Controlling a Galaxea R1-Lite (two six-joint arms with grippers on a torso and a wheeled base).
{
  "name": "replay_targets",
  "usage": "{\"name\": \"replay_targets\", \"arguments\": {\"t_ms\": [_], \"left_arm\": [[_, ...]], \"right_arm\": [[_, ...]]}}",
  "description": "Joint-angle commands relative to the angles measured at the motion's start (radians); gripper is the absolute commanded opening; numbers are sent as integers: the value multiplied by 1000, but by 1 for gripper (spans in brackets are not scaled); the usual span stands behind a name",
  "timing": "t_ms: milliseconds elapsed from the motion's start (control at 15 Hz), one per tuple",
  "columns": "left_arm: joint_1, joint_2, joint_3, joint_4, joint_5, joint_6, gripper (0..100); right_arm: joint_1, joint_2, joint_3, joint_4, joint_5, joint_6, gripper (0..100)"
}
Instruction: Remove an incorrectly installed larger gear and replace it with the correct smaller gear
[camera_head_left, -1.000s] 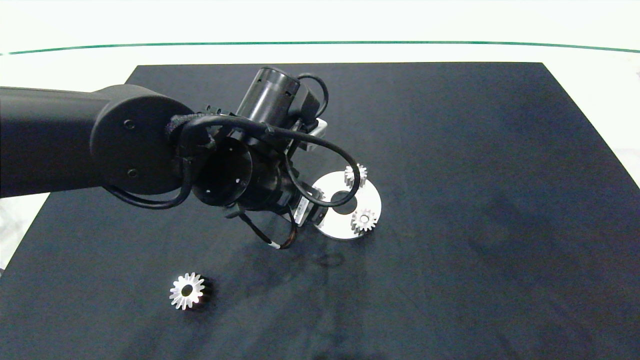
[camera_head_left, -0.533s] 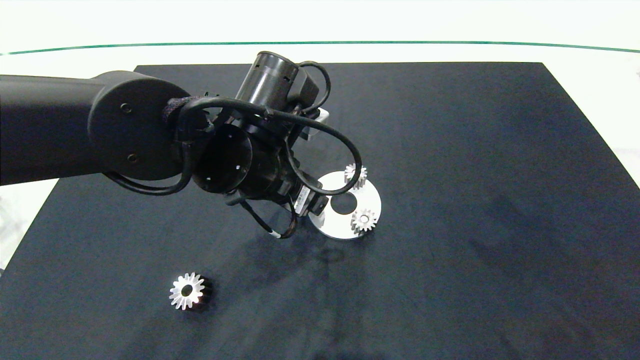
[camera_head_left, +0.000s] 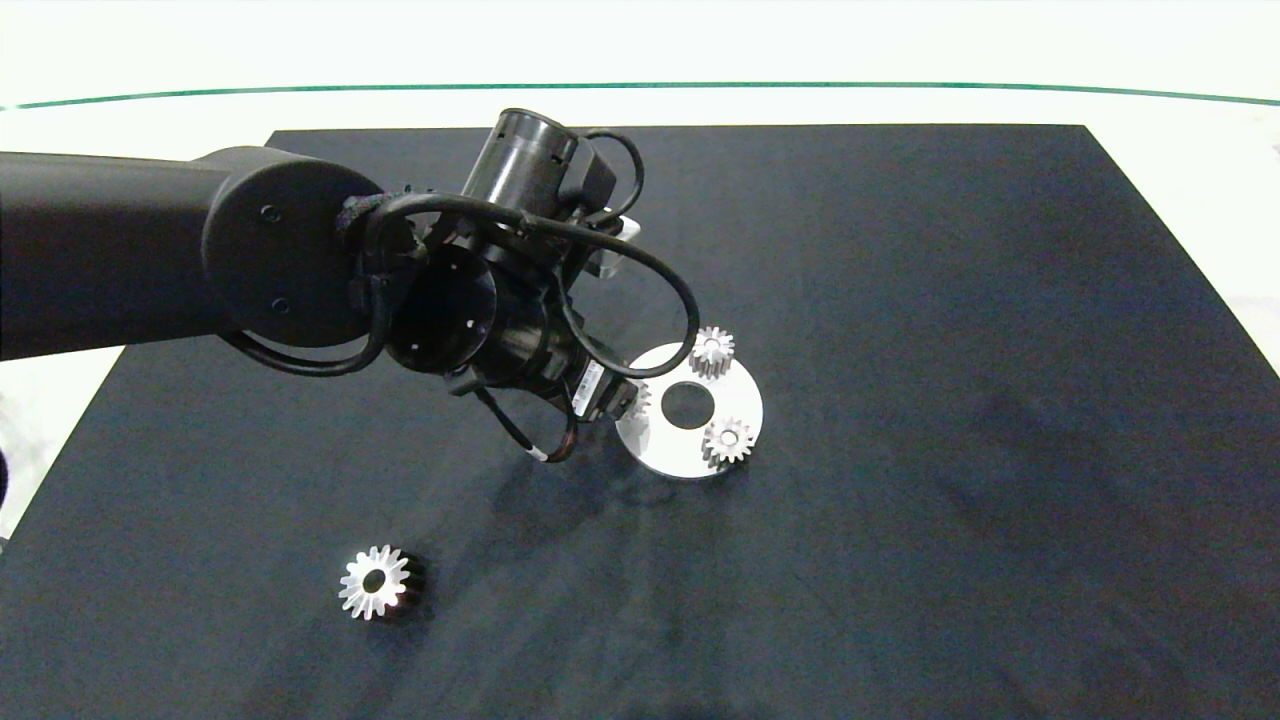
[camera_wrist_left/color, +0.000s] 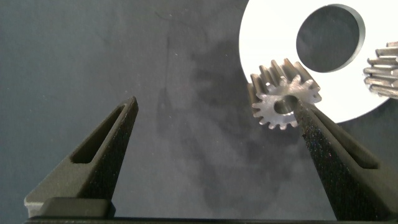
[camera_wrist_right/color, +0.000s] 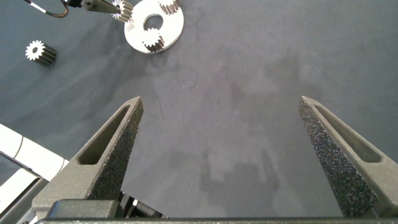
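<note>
A black mat (camera_head_left: 900, 300) covers most of the white table (camera_head_left: 150, 110), and the left arm (camera_head_left: 200, 260) reaches in over it from the left side of the head view, its wrist hanging above the mat's middle. Just beside the wrist lies a round silver plate (camera_head_left: 740, 395) with a round centre hole. The left gripper (camera_wrist_left/color: 214, 115) hovers at the plate's near-left edge with its jaws spread wide and nothing held; one finger (camera_wrist_left/color: 336, 155) crosses in front of the smaller gear (camera_wrist_left/color: 284, 93), which sits on the plate's rim, and whether it touches the gear cannot be told. Two more small gears stand on the plate, one at the far edge (camera_head_left: 712, 350) and one at the near-right edge (camera_head_left: 727, 440). The larger gear (camera_head_left: 374, 582) lies flat on the mat, well apart from the plate, toward the near-left corner. The right gripper (camera_wrist_right/color: 221, 109) hangs high over bare mat, fully open and empty, away from the work.
</note>
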Motion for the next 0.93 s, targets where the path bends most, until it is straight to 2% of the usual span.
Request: {"name": "replay_targets", "arguments": {"t_ms": [67, 933], "left_arm": [[5, 0, -15, 3, 3, 5, 100], [0, 30, -18, -28, 3, 6, 100]], "right_arm": [[0, 4, -2, 2, -1, 0, 100], [0, -8, 3, 3, -1, 0, 100]]}}
